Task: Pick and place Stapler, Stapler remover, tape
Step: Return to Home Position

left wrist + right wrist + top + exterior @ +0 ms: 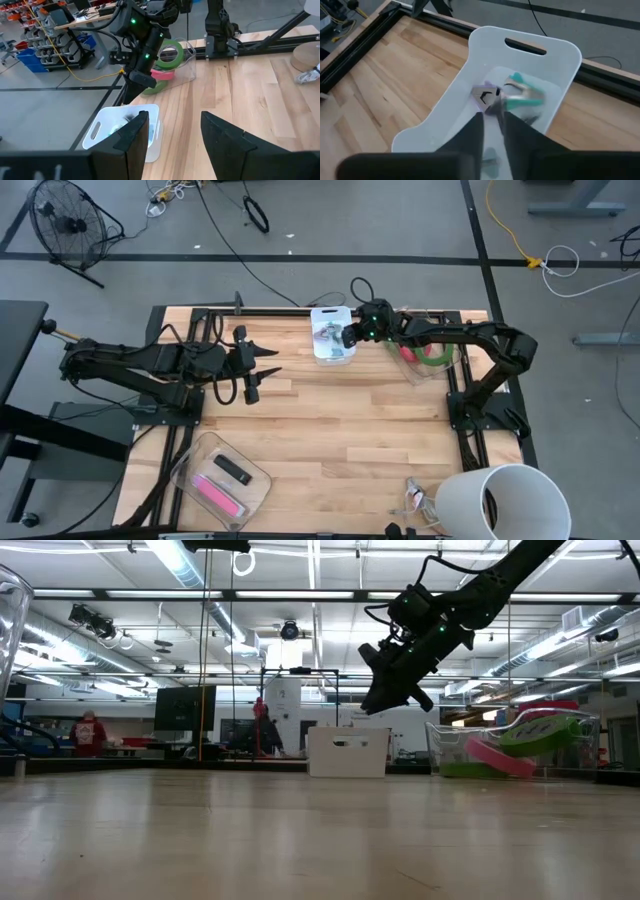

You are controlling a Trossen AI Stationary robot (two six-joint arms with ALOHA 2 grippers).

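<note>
the right gripper (pixel 492 119) fingers (pixel 472 137) stand nearly together, one slim gap between, gripping nothing. it hangs above the white bin (pixel 547 40), where the staple remover (pixel 486 95) lies beside a teal one (pixel 522 97); release appears complete. the left gripper (pixel 172 132) is spread wide and empty over the table (pixel 360 440), clear of the work. the tape rolls (pixel 540 730) rest in the far clear bin (pixel 445 745), and the black stapler (pixel 232 470) lies in the near clear bin (pixel 190 460). judgement: only retraction to home remains.

Right gripper (pixel 347 337) hangs raised on its outstretched arm, fingers nearly together; left gripper (pixel 265 372) waits, fingers spread wide.
</note>
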